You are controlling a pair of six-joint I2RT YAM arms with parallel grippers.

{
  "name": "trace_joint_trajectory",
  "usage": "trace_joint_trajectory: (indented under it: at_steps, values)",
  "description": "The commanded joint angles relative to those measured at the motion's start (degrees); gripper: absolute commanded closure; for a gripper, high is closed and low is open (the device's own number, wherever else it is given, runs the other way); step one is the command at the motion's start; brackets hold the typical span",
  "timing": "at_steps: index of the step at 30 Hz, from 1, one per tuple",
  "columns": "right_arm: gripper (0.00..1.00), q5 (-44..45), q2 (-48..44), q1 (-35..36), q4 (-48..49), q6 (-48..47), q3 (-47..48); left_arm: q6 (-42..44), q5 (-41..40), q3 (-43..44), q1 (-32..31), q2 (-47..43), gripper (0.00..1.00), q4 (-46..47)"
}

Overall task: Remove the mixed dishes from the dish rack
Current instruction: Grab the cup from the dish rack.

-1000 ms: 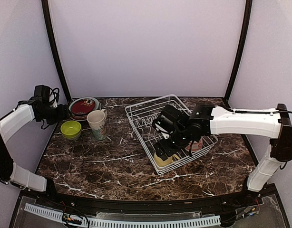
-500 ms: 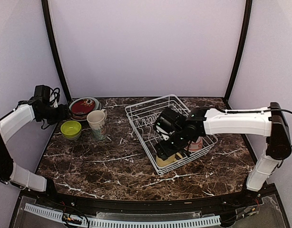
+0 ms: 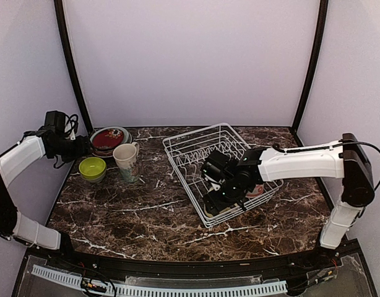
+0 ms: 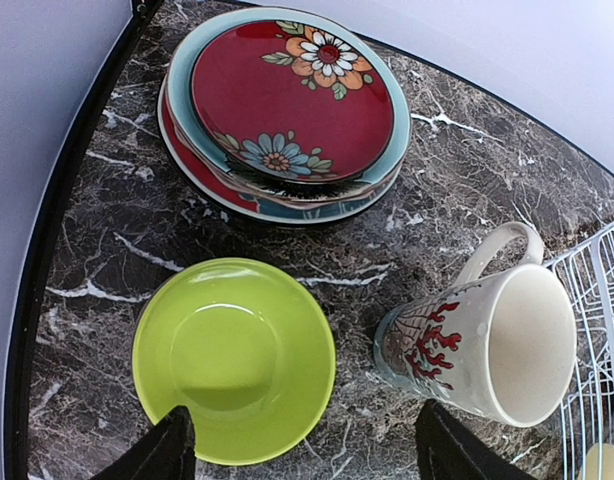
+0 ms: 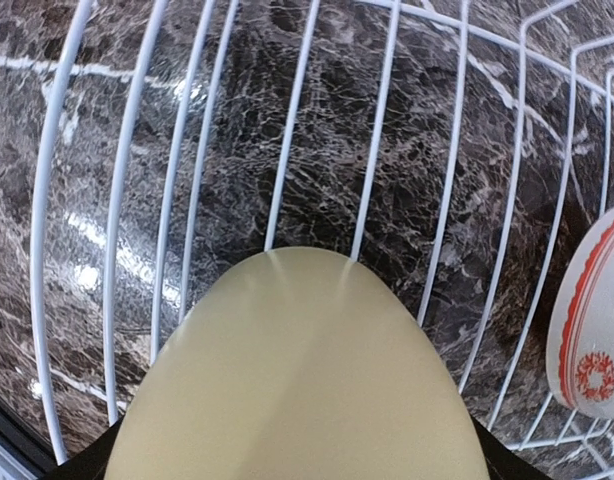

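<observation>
Marble-look worktop [image 3: 128,210], dark: carries everything. White wire dish rack [image 3: 196,133], right of centre. Right hand [image 3: 218,199]: low in the rack's near corner, fingers astride the yellow mug [image 5: 297,380] (gripped or merely bracketed, cannot tell). Left hand [image 4: 307,440]: wide, empty, above the lime bowl [image 4: 234,360]. Handling note: close squarely on the mug's body, then lift straight up, clear of the wires and the neighbouring red-patterned bowl [image 5: 592,320].
</observation>
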Motion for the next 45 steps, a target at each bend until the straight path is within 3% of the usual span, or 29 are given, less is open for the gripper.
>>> trace_joint_trajectory:
  at_steps: [1, 9, 13, 17, 21, 26, 32, 40, 45]
  values:
    - [0.30, 0.5, -1.6, -0.3, 3.3, 0.1, -0.6, 1.1, 0.4, -1.2, -0.7, -1.9, 0.25, 0.6]
    - [0.58, 3.3, -2.8, -1.2, 7.9, 0.2, 0.3, -2.1, 5.1, -0.1, -2.2, -7.8, 0.25, -0.2]
    - [0.81, -0.5, -3.2, -3.7, 12.4, -0.1, 0.1, -6.4, 11.7, 2.3, -2.2, -12.9, 0.23, -1.7]
    - [0.90, -2.5, -4.6, -4.6, 19.1, -0.7, -1.9, -12.8, 21.9, -1.1, -2.9, -18.2, 0.20, 0.8]
    - [1.00, -3.5, -6.7, -5.6, 25.4, 0.2, -4.6, -20.0, 27.6, -7.1, -8.6, -22.6, 0.16, 7.1]
    - [1.00, -11.2, -9.9, -9.3, 34.9, 2.9, -8.6, -27.5, 27.4, -12.1, -19.0, -24.3, 0.13, 18.1]
    - [1.00, -20.3, -13.5, -12.9, 43.7, 6.1, -12.0, -33.4, 22.4, -15.8, -33.6, -20.5, 0.12, 30.2]
    - [1.00, -30.5, -20.8, -13.8, 59.3, 9.3, -20.2, -39.7, 20.7, -12.5, -48.9, -4.1, 0.13, 49.8]
    - [1.00, -35.4, -24.0, -13.7, 68.4, 10.8, -24.8, -43.3, 18.4, -9.8, -52.8, 2.5, 0.16, 60.4]
